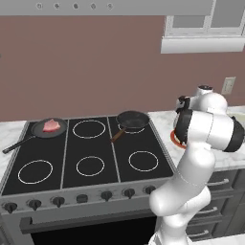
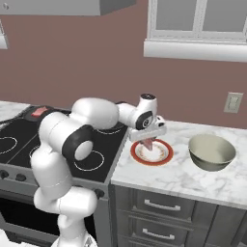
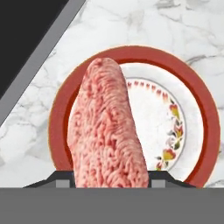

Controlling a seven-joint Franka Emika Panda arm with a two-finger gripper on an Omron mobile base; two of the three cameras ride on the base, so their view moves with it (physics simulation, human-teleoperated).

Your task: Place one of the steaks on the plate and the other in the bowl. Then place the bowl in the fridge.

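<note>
Gripper (image 2: 149,140) right over the plate (image 2: 163,156) on the marble counter (image 2: 193,178), jaws clamped on a steak (image 3: 107,131) hanging edge-down above it — second steak (image 1: 51,126) in the far-left pan (image 1: 36,131), bowl (image 2: 211,152) just beside the plate

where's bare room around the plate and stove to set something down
Bare marble lies between the plate and the bowl, and in front of both toward the counter edge. The four front and middle burners of the stove are free. The back corners are crowded: a pan with a steak at left, an empty pan at right. The claw holds the other steak over the plate.
</note>
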